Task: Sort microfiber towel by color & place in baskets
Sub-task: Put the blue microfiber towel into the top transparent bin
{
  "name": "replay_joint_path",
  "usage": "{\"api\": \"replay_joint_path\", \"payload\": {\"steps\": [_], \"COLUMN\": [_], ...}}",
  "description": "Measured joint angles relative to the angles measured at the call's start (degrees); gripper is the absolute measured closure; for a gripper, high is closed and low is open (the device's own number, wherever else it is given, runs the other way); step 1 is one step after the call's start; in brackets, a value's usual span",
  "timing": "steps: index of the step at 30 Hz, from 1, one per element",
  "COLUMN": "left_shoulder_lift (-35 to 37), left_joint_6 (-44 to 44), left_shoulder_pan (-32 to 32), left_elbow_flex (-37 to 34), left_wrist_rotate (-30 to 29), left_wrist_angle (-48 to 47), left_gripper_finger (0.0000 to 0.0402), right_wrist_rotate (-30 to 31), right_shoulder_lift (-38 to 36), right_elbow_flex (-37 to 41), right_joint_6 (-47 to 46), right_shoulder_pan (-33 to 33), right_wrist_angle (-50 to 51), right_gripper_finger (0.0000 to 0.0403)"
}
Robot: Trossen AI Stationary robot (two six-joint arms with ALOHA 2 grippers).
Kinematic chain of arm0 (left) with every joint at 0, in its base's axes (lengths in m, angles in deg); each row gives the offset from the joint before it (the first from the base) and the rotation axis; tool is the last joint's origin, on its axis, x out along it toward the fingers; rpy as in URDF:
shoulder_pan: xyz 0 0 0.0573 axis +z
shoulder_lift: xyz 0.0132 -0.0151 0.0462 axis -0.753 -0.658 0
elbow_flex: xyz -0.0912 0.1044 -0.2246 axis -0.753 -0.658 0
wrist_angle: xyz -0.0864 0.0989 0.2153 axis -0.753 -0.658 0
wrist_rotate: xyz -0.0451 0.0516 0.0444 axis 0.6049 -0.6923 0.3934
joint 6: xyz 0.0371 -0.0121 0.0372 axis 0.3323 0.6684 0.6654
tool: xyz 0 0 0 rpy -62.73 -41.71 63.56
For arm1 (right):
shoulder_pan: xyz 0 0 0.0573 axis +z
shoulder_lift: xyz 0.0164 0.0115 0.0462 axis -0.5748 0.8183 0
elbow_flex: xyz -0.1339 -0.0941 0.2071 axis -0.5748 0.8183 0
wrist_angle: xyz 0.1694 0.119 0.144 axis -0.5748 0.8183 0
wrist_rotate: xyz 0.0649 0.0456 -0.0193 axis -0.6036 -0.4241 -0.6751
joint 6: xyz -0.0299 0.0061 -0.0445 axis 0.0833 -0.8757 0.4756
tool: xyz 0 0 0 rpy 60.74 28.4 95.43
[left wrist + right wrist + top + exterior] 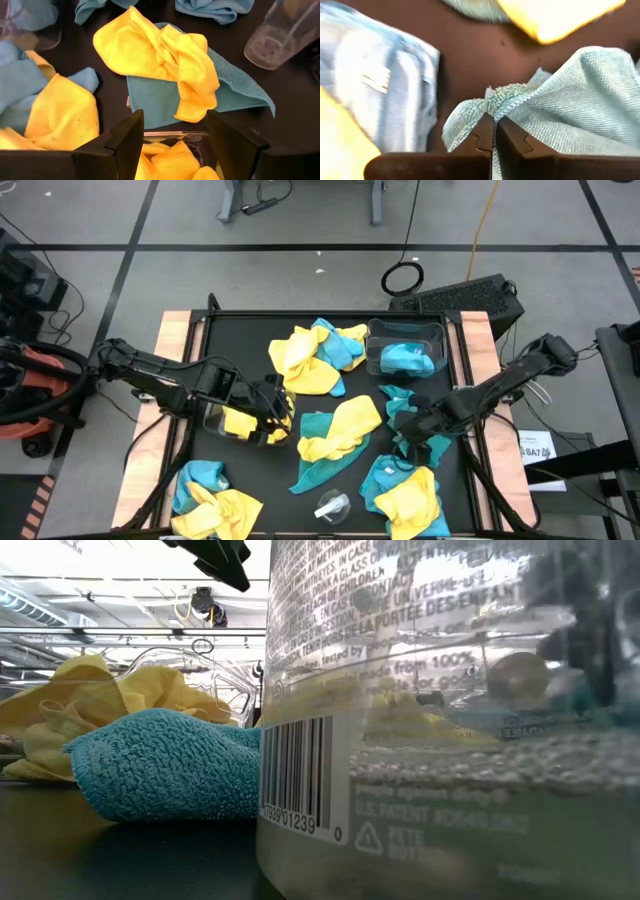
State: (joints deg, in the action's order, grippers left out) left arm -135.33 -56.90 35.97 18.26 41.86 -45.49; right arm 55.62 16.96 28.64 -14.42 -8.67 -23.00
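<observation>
clear plastic container (450,720), upper print: partly legible, "TESTED BY", "MADE FROM 100%", "A LA PORTÉE DES ENFANTS"
container barcode (297,775): digits read about "7839501239", then "0"
container lower embossing: "U.S. PATENT", recycling triangle with "PETE"
white label (536,446) beside table, past right arm: reads roughly "BA7", rest too small
towels, bins: no text legible

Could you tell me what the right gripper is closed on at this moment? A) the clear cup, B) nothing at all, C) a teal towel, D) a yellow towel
C: in the right wrist view the right gripper has its fingers shut together on a fold of a teal towel, and the high view shows it down at the teal cloths near the table's right edge.
</observation>
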Motion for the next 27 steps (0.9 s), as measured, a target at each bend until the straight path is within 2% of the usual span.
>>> {"api": "replay_joint_path", "payload": {"steps": [10,17,21,27], "left_shoulder_lift": [0.0,0.0,0.0,0.0], "left_joint_6": [8.7,10.0,8.9,8.3], "left_shoulder_pan": [0.1,0.2,0.2,1.9], "left_elbow_flex": [0.0,0.0,0.0,0.0], "left_wrist_rotate": [0.0,-0.3,-2.4,-5.2], "left_wrist_angle": [-0.2,-0.3,-2.0,-2.6], "left_gripper_finger": [0.0181,0.0181,0.0181,0.0181], "right_wrist_rotate": [3.4,5.9,7.4,14.4], "right_shoulder_lift": [-11.3,-17.9,-20.6,-21.9], "right_elbow_flex": [-0.1,-2.8,-7.2,-16.9], "right_joint_6": [5.9,7.2,6.1,8.9], "right_shoulder_pan": [-0.2,-1.4,-1.3,-1.3], "right_wrist_angle": [-2.7,-3.5,-4.2,-4.2], "right_gripper_finger": [0.0403,0.0403,0.0403,0.0403]}}
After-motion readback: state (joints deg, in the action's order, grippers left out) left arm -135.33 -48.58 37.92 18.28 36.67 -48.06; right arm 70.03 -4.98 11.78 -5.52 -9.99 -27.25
